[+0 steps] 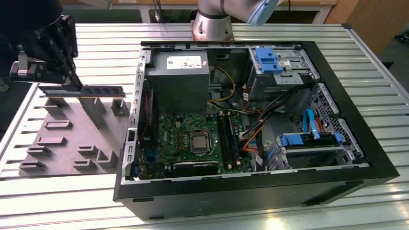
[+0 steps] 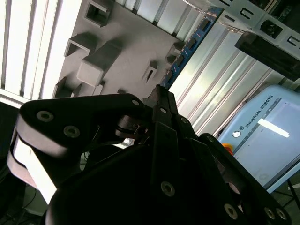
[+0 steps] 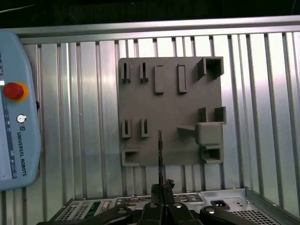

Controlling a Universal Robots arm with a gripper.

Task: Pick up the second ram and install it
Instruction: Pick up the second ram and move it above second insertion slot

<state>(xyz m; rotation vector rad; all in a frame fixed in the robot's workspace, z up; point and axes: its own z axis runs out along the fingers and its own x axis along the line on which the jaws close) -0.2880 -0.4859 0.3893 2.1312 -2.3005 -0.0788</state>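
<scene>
Open tower case (image 1: 255, 191) and grey fixture plate (image 1: 70, 136) on a ribbed metal table (image 1: 64, 201)

In the exterior view the black case lies on its side, uncovered. Within it, the green motherboard (image 1: 182, 127) with its square silver chip (image 1: 200, 142) sits toward seven o'clock. The grey power supply (image 1: 179, 81) is at eleven, and blue drive brackets are at one (image 1: 267, 60) and four (image 1: 300, 140). The plate, with upright posts, lies at nine o'clock from the case. In the first wrist view a pale blue pendant (image 3: 18, 136) with a red button (image 3: 13, 90) rests on the table near the plate (image 3: 168, 112), not touching it.
</scene>
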